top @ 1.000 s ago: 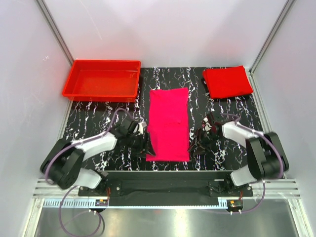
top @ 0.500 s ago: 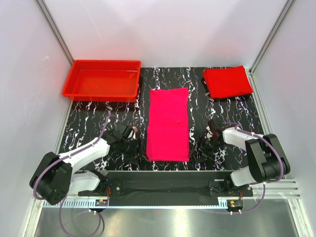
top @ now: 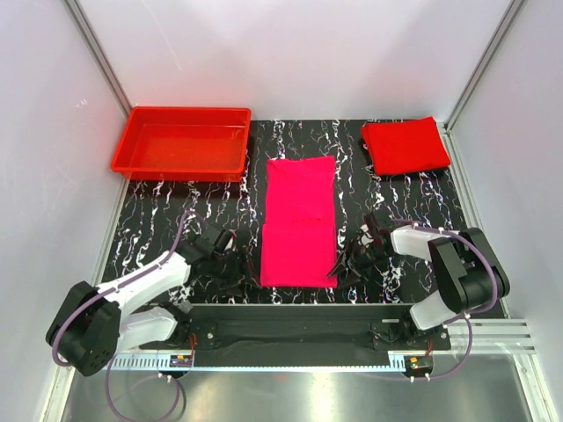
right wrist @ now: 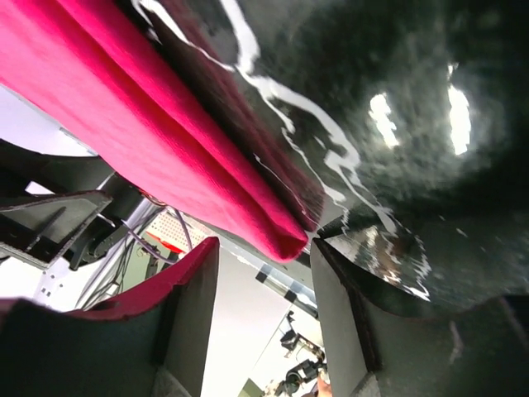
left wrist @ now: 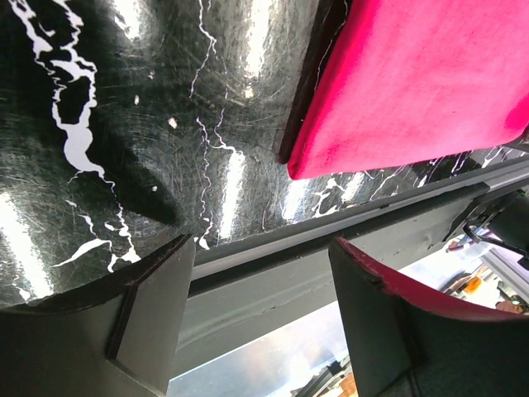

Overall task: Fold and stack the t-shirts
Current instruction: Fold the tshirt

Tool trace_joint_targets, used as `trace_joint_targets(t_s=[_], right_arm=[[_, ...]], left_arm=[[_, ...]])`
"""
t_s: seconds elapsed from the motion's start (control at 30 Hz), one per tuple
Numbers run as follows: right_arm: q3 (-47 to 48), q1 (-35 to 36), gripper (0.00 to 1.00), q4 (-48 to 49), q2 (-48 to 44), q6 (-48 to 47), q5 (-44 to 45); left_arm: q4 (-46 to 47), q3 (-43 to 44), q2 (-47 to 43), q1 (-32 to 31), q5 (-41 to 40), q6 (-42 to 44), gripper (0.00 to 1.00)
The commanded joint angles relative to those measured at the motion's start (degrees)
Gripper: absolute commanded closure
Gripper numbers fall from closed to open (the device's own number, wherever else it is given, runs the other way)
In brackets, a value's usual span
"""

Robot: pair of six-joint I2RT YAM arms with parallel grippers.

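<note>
Top external view: the pink t-shirt [top: 299, 220] lies as a long folded strip in the middle of the black marbled table [top: 167, 220]. The red t-shirt [top: 405, 146] sits folded at the far right corner, and the tray [top: 180, 141] at the far left. The left gripper [top: 244, 269] is low beside the strip's near left corner, the right gripper [top: 348, 264] by its near right corner.

Left wrist view: the fingers are spread wide with nothing between them, and the pink corner lies just beyond.

Right wrist view: the fingers are parted, with the pink corner just at the mouth of the gap.
</note>
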Motion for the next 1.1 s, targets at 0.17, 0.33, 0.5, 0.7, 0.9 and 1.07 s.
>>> trace_joint_targets(t_s=[0.17, 0.33, 0.5, 0.7, 0.9, 1.07], right_arm=[[-1.70, 0.48, 0.58, 7.35, 5.88, 2.47, 5.19], [-1.53, 0.56, 0.86, 5.95, 5.45, 1.07, 5.54], [-1.53, 0.65, 1.00, 4.36, 3.95, -1.22, 5.36], [-1.27, 0.65, 1.00, 4.19, 3.16, -1.74, 4.22], [-0.74, 0.65, 1.00, 4.01, 2.98, -2.10, 3.87], [-0.83, 0.65, 1.00, 4.19, 2.98, -2.36, 3.60]], left_arm=[[-2.42, 1.96, -0.20, -0.25, -2.75, -2.23, 0.28], [0.65, 1.87, 1.91, -0.25, -2.24, -4.87, 0.26], [7.86, 1.17, 5.59, -0.17, -0.65, -6.81, 0.26], [14.01, 1.26, 12.01, -1.31, -0.48, -9.18, 0.26], [11.57, 1.43, 16.49, -2.71, -3.11, -12.61, 0.26], [4.72, 3.98, 19.48, -4.82, -6.71, -13.66, 0.26]])
